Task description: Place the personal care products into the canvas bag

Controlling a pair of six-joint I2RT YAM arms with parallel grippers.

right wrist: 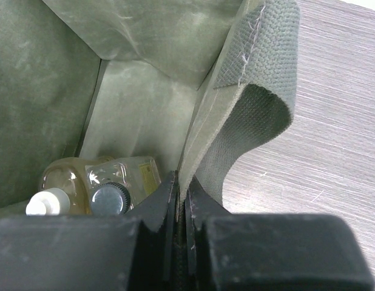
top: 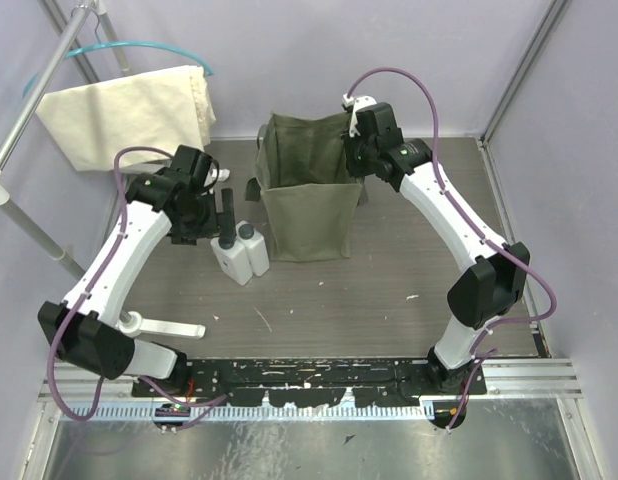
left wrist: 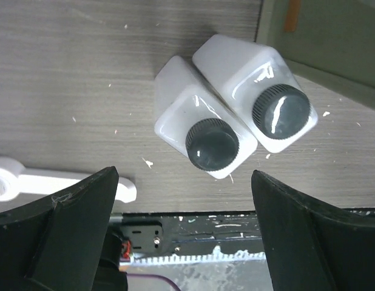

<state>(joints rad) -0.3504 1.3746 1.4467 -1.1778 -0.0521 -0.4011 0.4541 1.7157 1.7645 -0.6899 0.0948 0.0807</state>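
The left gripper (left wrist: 184, 182) has its jaws spread wide with nothing between them. Just past the gap, at 12 o'clock in the wrist view, stands the nearer white bottle (left wrist: 196, 124), its dark cap facing up at the camera. The second white bottle (left wrist: 254, 91) touches it on the 2 o'clock side. Both stand upright on the table (left wrist: 72, 79), so their long axes run vertically, roughly in line with the gripper's approach. The row of the 2 runs from 8 to 2 o'clock, skewed to the line between the fingers. The coming grasp, as I judge it, needs the jaws to shift toward 12 o'clock and straddle 1 bottle alone, which is tight with the 2 touching. The right gripper (right wrist: 181, 209) is clamped on the side wall of the canvas bag (right wrist: 145, 115), pinching the fabric near the rim, seemingly to hold the mouth open. At the bottom inside lie the white-capped amber bottle (right wrist: 57, 185) and the dark-capped clear bottle (right wrist: 118, 185), side by side. From above, the white pair stands just beside the bag at its 9 o'clock, under the left arm, which is the nearer one for them.
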